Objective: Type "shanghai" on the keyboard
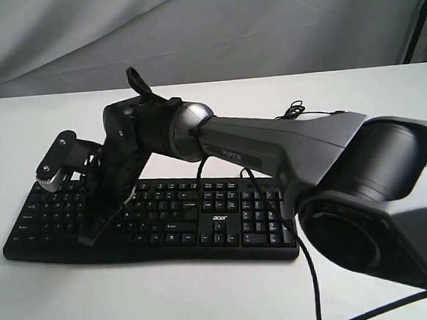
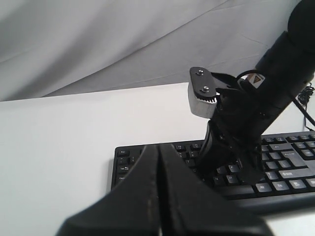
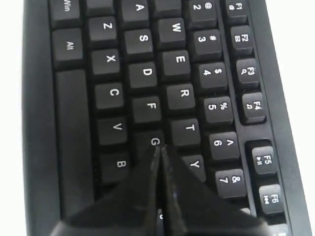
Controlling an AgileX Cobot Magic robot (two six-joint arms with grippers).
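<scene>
While my right gripper (image 3: 160, 150), pinched together, points at the keyboard (image 1: 204, 230) beside G (image 3: 154, 142), nine o'clock of its logo (image 1: 218, 218), my left gripper (image 2: 158, 147) hangs likewise pinched.

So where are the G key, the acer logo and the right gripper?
G key (image 3: 149, 141): right wrist view, on its top face.
acer logo (image 1: 219, 218): exterior view, on the white lettering.
right gripper (image 3: 160, 153): right wrist view, between its closed fingertips.

The white table (image 1: 208, 299) where I work has a plain matte top, and directly on it lies the long black keyboard (image 1: 175, 225), flat and a little slanted in the exterior view, with a thin black cable (image 1: 295, 111) curled on the surface behind its right end.
</scene>
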